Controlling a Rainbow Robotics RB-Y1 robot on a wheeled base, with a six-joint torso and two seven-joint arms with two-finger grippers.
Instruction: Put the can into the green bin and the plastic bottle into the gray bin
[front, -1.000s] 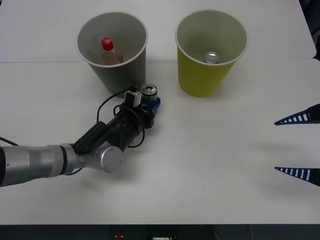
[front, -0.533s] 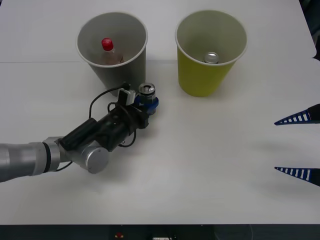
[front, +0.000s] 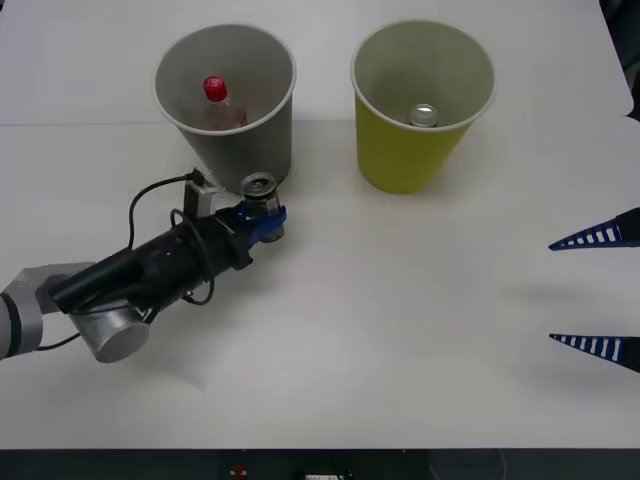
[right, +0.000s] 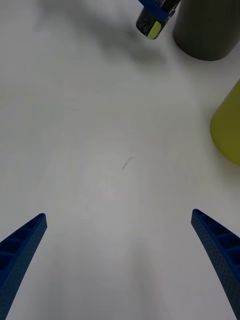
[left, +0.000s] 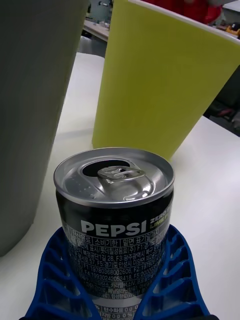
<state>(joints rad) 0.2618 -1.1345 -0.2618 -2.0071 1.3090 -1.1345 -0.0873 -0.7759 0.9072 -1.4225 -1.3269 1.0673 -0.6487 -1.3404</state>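
Beside the tapered gray bin (front: 226, 92), left gripper's (front: 262, 222) ribbed fingers (left: 60, 280) clamped round cylindrical metal can (front: 260, 190).

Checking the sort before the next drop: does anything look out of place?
Nothing spilled or damaged. The plastic bottle sits in the gray bin, and one can in the green bin. A second can is upright, clamped in the left gripper beside the gray bin.

The white bench (front: 400, 330) carried the gray bin (front: 240, 140) just beyond the left hand (front: 262, 222), and the green bin (front: 415, 150) farther right.
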